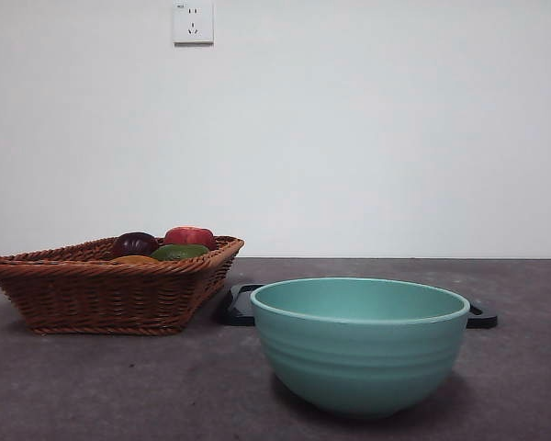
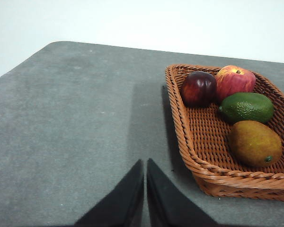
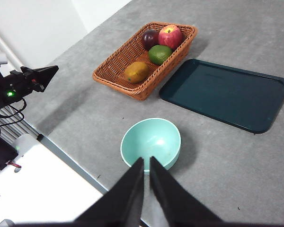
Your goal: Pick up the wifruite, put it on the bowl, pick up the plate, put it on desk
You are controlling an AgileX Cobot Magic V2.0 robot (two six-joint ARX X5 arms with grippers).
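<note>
Wifruite (image 2: 254, 143) lying in wicker basket (image 2: 194, 137), beside green fruit (image 2: 246, 107); likely light, firm, smooth-skinned, best pinched across its narrow middle; left hand (image 2: 145, 165) and right hand (image 3: 146, 163) both closed, empty; bowl (image 3: 151, 142) empty on tabletop (image 3: 227, 161)

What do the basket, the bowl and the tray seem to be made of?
Basket: woven brown wicker, going by its braided rim. Bowl: mint-green, probably glazed ceramic, smooth with faint ridges and a soft sheen. Tray: dark teal, looks like moulded plastic, flat with a raised rim.
</note>
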